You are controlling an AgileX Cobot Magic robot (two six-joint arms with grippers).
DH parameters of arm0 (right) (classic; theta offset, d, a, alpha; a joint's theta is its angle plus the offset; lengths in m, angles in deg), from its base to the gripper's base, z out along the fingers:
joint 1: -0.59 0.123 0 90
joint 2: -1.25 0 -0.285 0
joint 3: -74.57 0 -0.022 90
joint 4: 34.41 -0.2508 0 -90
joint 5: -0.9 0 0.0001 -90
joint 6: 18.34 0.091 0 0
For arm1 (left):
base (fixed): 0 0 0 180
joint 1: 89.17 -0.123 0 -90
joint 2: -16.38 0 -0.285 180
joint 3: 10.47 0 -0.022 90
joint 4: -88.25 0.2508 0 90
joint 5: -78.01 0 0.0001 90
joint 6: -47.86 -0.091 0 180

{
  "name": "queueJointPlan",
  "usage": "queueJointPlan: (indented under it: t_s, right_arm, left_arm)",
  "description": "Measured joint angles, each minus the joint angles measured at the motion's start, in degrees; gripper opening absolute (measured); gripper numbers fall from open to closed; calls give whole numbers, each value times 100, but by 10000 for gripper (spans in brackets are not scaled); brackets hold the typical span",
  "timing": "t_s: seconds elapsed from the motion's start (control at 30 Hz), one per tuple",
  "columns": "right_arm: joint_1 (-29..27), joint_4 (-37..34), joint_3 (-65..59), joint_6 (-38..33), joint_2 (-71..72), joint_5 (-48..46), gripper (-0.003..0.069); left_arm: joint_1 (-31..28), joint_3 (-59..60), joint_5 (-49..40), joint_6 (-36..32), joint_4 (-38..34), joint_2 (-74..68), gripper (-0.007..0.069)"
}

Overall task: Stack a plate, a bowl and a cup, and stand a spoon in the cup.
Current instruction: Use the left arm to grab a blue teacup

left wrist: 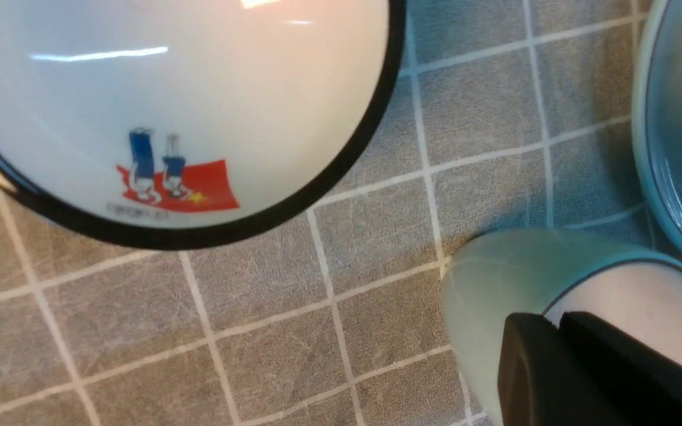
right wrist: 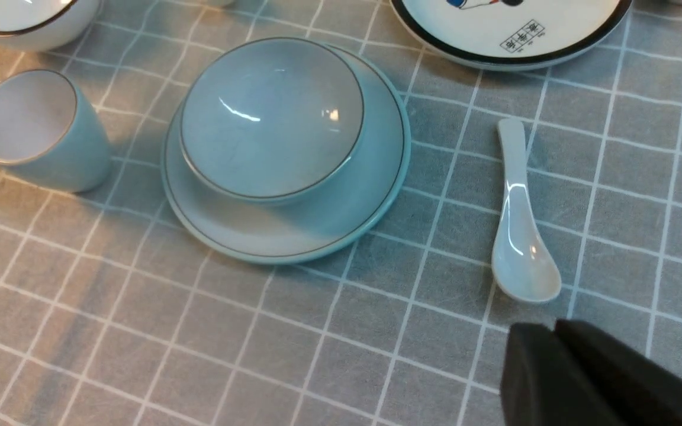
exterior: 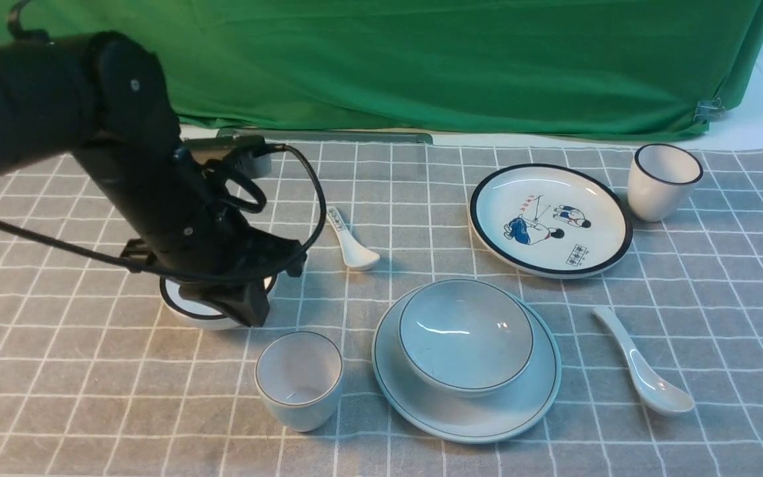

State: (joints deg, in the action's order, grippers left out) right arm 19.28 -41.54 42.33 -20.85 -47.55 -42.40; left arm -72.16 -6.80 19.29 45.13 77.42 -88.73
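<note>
The pale bowl [exterior: 466, 334] sits inside the pale plate [exterior: 487, 417] at the front middle of the cloth. To their left the small pale cup [exterior: 299, 377] stands upright and alone. The plain white spoon [exterior: 643, 361] lies flat to the plate's right. My left gripper [exterior: 255, 318] hangs shut and empty over a black-rimmed bowl [exterior: 203, 317], just behind and left of the cup [left wrist: 483, 296]. In the right wrist view my right gripper [right wrist: 554, 328] is slightly open with nothing in it, a little short of the spoon's [right wrist: 521, 260] scoop. The plate [right wrist: 293, 236], bowl [right wrist: 270, 118] and cup [right wrist: 27, 118] show there too.
A black-rimmed plate [exterior: 550, 218] with cartoon figures and a black-rimmed cup [exterior: 663, 180] stand at the back right. A short printed spoon [exterior: 352, 238] lies behind the cup. The black-rimmed bowl [left wrist: 169, 89] fills much of the left wrist view. A green curtain closes off the back.
</note>
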Motion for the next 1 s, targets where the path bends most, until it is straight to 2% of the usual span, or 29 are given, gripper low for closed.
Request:
queueJointPlan:
  t_s: [0.1,0.23,0.3,0.33,0.4,0.47,0.6,0.7,0.77,0.8,0.83,0.87,0.93,1.0]
  right_arm:
    - [0,0,-2,0,0,5,70]
    - [0,0,-2,0,0,6,69]
    - [0,0,-2,0,0,6,69]
    - [0,0,-2,0,0,6,69]
    - [0,0,-2,0,0,6,69]
    - [0,0,-2,0,0,6,69]
    - [0,-6,-2,0,0,6,69]
    - [0,-6,-7,0,0,6,70]
    - [0,-6,-7,0,0,6,70]
    - [0,-6,-7,0,0,6,70]
    - [0,-6,-7,0,0,6,71]
    - [0,0,-7,0,0,6,72]
    - [0,0,-7,0,0,6,74]
    - [0,0,-7,0,0,6,76]
  left_arm:
    - [32,13,17,-95,-49,0,80]
    - [282,66,125,-499,85,-6,244]
    - [418,189,332,-511,245,-43,339]
    - [438,203,388,-511,277,-50,358]
    - [501,374,688,-506,393,-175,465]
    - [508,403,772,-501,436,-253,512]
    - [508,419,857,-501,474,-422,549]
    - [515,419,859,-507,474,-591,492]
    - [515,419,860,-507,474,-673,417]
    - [515,419,826,-501,474,-708,305]
    - [515,419,805,-501,474,-716,256]
    - [515,405,739,-501,474,-698,155]
    - [515,286,548,-501,474,-615,59]
    - [515,123,397,-493,474,-515,34]
